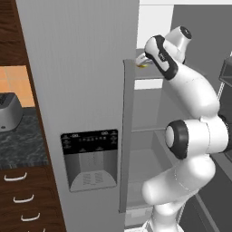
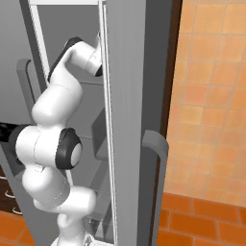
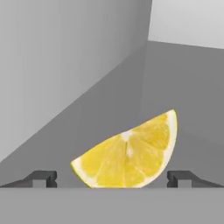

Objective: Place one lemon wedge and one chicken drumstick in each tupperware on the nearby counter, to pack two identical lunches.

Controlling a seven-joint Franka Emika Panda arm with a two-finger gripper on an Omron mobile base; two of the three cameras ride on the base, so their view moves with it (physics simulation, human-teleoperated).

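Up on the top shelf point(image 1: 181, 71) of the tall grey fridge point(image 1: 81, 90), I've got the white arm reaching in w/ the tool point(image 3: 112, 177) wide open, nothing held. Hand view: the bright yellow lemon wedge point(image 3: 131, 153) lies on the grey shelf floor, cut face toward the camera, rind curving along the lower right. It sits between the two dark fingertips point(image 3: 43, 177), one each side, neither touching as far as I can tell — lined up that way so closing the jaws should catch it across its length. From the left base view a bit of yellow point(image 1: 143, 65) shows just by the wrist, beside the fridge's inner wall, so the wedge is near the shelf's front edge.

Judgement: approach done, grasp not yet made. Next move prob. needs a small advance, then close. Risk — wedge is small & curved, could squirt out or slide back on the smooth shelf.

Left of the fridge, the dark marbled stone counter point(image 1: 22, 140) carries a steel toaster point(image 1: 9, 111).
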